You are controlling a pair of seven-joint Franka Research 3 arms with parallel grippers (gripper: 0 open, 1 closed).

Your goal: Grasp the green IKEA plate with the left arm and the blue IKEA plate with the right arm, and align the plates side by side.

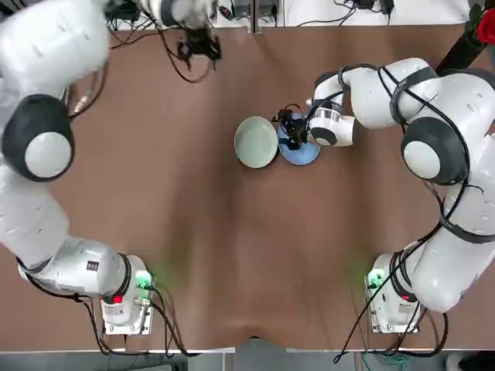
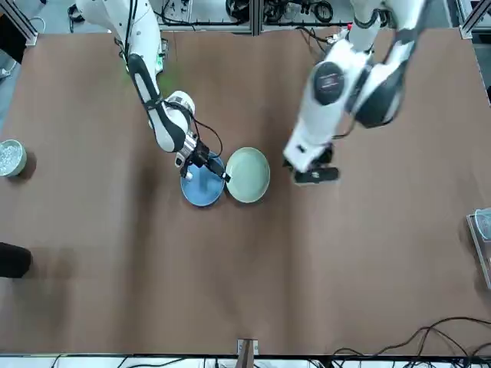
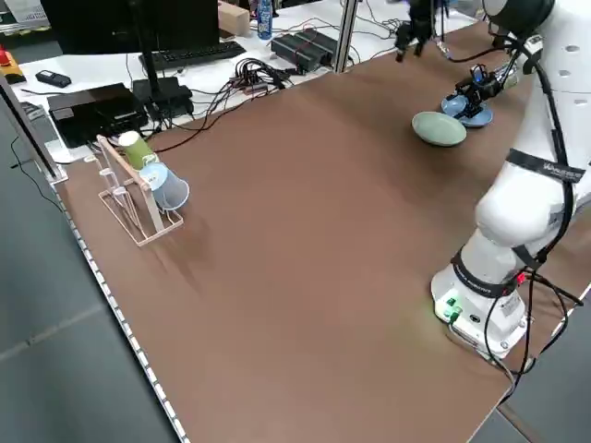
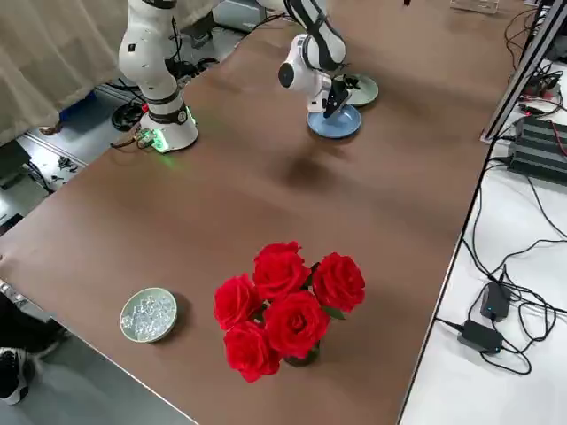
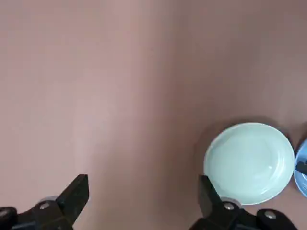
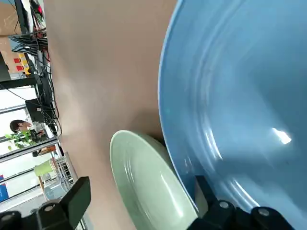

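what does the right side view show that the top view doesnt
Only the right side view shows the red roses in full and a small pale green dish near them. Only the top view shows the left gripper, hovering open away from the plates, and both arm bases. Both show the green plate and blue plate side by side on the table, with the right gripper low at the blue plate.

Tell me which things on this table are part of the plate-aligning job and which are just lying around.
Part of the job:
- green plate
- blue plate
- right claw, open at the blue plate
- left claw, open, raised over the table's far side

Lying about:
- red roses
- small dish of clear beads
- cup rack with cups
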